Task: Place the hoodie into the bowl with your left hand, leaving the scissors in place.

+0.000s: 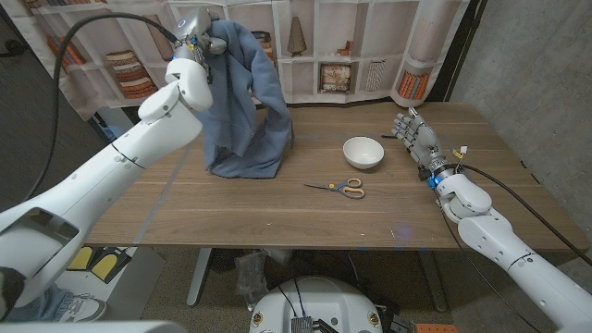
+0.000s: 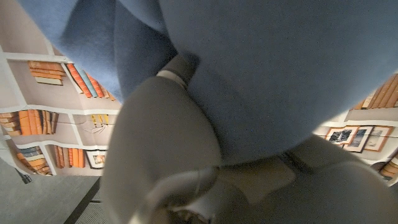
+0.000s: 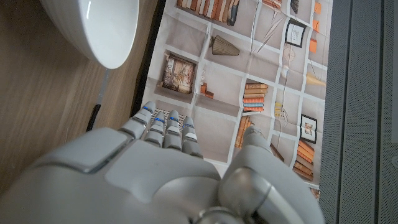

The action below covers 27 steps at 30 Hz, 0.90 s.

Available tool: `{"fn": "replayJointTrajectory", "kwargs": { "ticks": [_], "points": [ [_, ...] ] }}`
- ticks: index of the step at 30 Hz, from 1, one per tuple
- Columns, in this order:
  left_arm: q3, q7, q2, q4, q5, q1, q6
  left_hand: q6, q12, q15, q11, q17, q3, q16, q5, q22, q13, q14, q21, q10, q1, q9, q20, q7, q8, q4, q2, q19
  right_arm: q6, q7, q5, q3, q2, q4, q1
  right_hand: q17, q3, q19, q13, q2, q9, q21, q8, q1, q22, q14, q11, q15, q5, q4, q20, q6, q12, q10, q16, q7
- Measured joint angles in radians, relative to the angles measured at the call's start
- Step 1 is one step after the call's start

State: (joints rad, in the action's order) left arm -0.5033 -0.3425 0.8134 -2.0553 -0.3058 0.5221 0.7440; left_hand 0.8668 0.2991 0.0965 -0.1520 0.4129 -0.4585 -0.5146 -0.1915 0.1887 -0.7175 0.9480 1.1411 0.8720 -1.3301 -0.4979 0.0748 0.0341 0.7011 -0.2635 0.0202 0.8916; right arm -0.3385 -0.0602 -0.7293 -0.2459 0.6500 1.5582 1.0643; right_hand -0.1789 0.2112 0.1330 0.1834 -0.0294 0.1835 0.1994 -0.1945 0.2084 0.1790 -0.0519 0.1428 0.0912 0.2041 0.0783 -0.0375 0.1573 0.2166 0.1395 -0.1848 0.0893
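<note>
My left hand (image 1: 202,41) is raised high over the table's left part and grips the top of the blue hoodie (image 1: 242,102). The hoodie hangs down from it in long folds, and its lower end still lies on the wood. Up close in the left wrist view, the blue hoodie (image 2: 273,68) drapes over my left hand (image 2: 168,149). The white bowl (image 1: 363,152) stands to the right of the hoodie; its rim shows as the bowl (image 3: 102,31). Yellow-handled scissors (image 1: 340,188) lie in front of the bowl. My right hand (image 1: 413,134) stands open at the table's right, beside the bowl.
A backdrop printed with bookshelves (image 1: 351,46) hangs behind the table (image 1: 277,217). A black cable (image 1: 83,37) loops above my left arm. A grey wall stands at the right.
</note>
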Motion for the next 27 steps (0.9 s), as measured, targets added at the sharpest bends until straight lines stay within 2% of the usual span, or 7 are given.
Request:
{"fn": "replayJointTrajectory", "kwargs": {
  "ticks": [7, 10, 14, 27],
  "points": [
    [0.002, 0.016, 0.013, 0.016, -0.003, -0.003, -0.051, 0.009, -0.01, -0.005, -0.012, 0.001, 0.0, 0.008, 0.003, 0.0, 0.0, 0.005, 0.0, 0.002, 0.0, 0.006, 0.004, 0.009, 0.0, 0.0, 0.0, -0.004, -0.006, 0.002, 0.0, 0.002, -0.002, -0.001, 0.005, 0.0, 0.0, 0.0, 0.0, 0.0, 0.0, 0.0, 0.0, 0.0, 0.0, 0.0, 0.0, 0.0, 0.0, 0.0, 0.0, 0.0, 0.0, 0.0, 0.0, 0.0],
    [0.004, 0.032, 0.017, 0.024, -0.018, -0.005, -0.104, 0.009, -0.011, -0.005, -0.013, 0.001, 0.0, 0.011, 0.003, 0.0, -0.005, 0.005, 0.006, 0.003, 0.0, 0.007, 0.006, 0.009, 0.0, 0.0, 0.0, -0.006, -0.008, 0.002, 0.0, 0.002, -0.004, -0.004, 0.005, 0.0, 0.0, 0.0, 0.0, 0.0, 0.0, 0.0, 0.0, 0.0, 0.0, 0.0, 0.0, 0.0, 0.0, 0.0, 0.0, 0.0, 0.0, 0.0, 0.0, 0.0],
    [0.007, 0.042, 0.021, 0.039, -0.026, -0.009, -0.137, 0.01, -0.018, -0.006, -0.022, 0.001, 0.0, 0.014, 0.003, 0.0, -0.01, 0.005, 0.006, 0.001, 0.006, 0.01, 0.01, 0.022, 0.0, 0.0, 0.002, -0.01, -0.01, 0.002, 0.0, 0.002, -0.006, -0.008, 0.005, 0.0, 0.0, 0.0, 0.0, 0.0, 0.0, 0.0, 0.0, 0.0, 0.0, 0.0, 0.0, 0.0, 0.0, 0.0, 0.0, 0.0, 0.0, 0.0, 0.0, 0.0],
    [0.014, 0.077, 0.005, 0.1, -0.042, -0.037, -0.25, 0.014, -0.026, -0.016, -0.029, 0.007, 0.0, 0.031, 0.004, -0.001, -0.013, 0.015, 0.014, 0.007, 0.021, 0.019, 0.014, 0.029, 0.0, 0.0, 0.0, -0.014, -0.013, 0.0, 0.0, -0.004, -0.016, -0.022, -0.004, 0.0, 0.0, 0.0, 0.0, 0.0, 0.0, 0.0, 0.0, 0.0, 0.0, -0.004, 0.0, 0.004, 0.0, 0.0, 0.0, 0.0, 0.0, 0.0, 0.0, 0.0]
  ]
}}
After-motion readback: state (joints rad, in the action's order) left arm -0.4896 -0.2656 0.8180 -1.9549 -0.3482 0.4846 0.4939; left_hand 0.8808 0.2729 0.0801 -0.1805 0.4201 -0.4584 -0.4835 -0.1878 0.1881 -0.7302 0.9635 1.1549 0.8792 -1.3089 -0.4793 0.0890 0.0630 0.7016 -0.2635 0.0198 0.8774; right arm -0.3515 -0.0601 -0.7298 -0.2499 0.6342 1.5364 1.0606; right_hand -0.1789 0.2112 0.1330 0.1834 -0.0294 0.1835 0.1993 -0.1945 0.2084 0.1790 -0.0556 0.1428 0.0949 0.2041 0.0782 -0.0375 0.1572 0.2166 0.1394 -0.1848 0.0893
